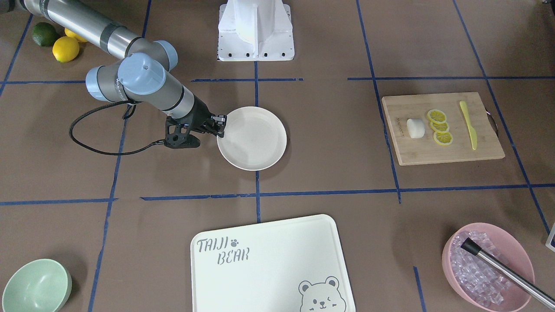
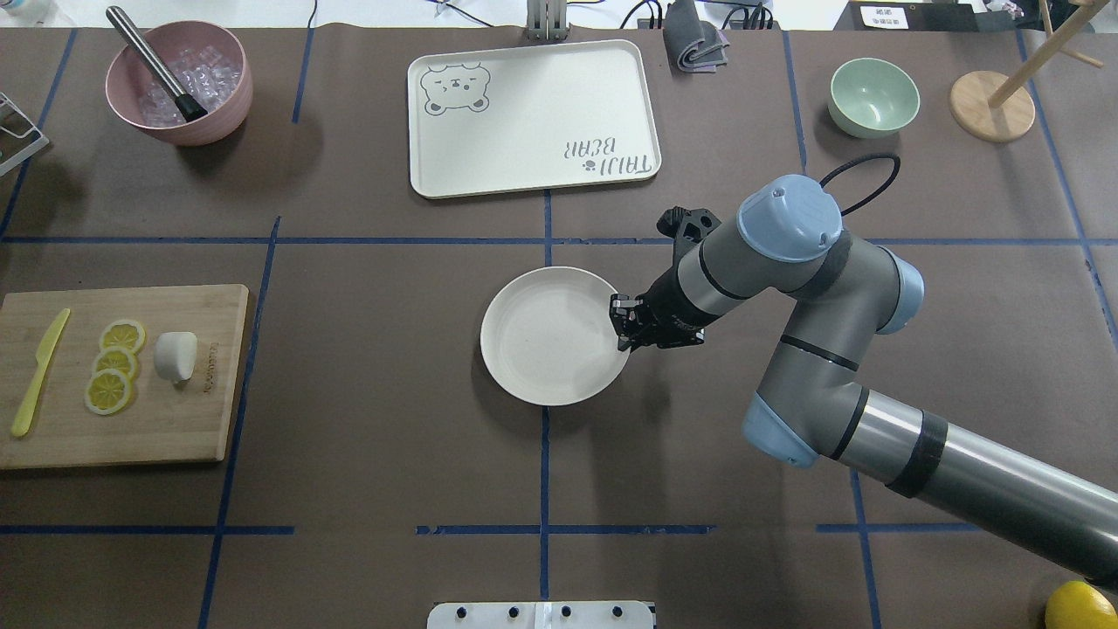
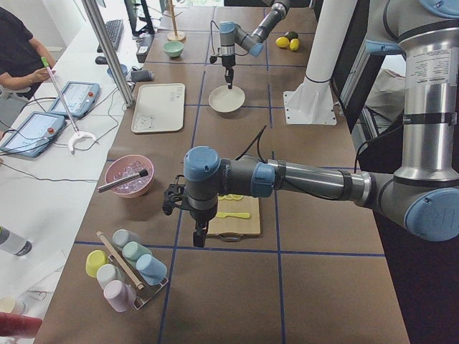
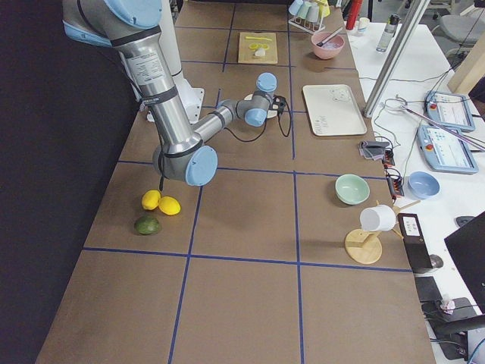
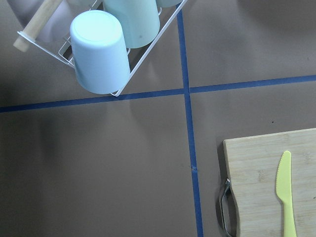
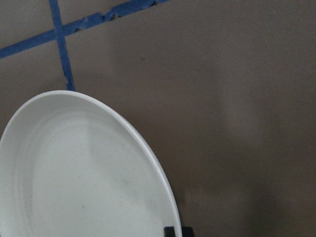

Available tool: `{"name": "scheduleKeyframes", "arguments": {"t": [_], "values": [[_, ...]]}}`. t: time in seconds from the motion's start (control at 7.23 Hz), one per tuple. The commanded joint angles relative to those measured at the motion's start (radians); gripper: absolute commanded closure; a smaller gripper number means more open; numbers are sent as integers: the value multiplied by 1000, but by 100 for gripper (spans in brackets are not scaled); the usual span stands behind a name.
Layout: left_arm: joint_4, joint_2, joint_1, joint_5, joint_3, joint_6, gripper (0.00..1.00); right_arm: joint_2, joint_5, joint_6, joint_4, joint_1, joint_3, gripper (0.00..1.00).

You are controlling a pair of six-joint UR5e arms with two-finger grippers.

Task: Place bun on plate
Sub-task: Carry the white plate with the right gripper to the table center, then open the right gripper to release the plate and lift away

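Overhead exterior view: the bun (image 2: 175, 356) lies on a wooden cutting board (image 2: 131, 419) at the desk's (image 2: 367, 489) left side, just beside 3 lemon slices (image 2: 116, 362) and well apart from the plate (image 2: 541, 349) in the middle. The right gripper (image 2: 627, 325) points down at the plate's right rim, its fingers pinching that rim. The left gripper (image 3: 196, 242) hangs above the desk near the board; whether its fingers are spread I cannot tell.
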Motion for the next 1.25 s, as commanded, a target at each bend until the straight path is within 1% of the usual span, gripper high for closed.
{"name": "scheduleKeyframes", "arguments": {"t": [0.0, 0.42, 0.55, 0.69, 0.83, 1.11], "values": [[0, 0, 0, 0, 0, 0, 0, 7, 0, 0, 0, -5, -5, 100], [0, 0, 0, 0, 0, 0, 0, 26, -2, -9, 1, -11, -16, 100], [0, 0, 0, 0, -2, 0, 0, 25, -2, -9, 1, -13, -16, 98], [0, 0, 0, 0, 0, 2, 0, 25, -3, -6, 1, -16, -16, 63], [1, 2, 0, 0, 0, 0, 0, 27, -3, 6, 3, -17, -16, 1], [1, 0, 11, -14, 18, 3, 0, 22, 10, 5, 1, 3, -1, 0]]}}
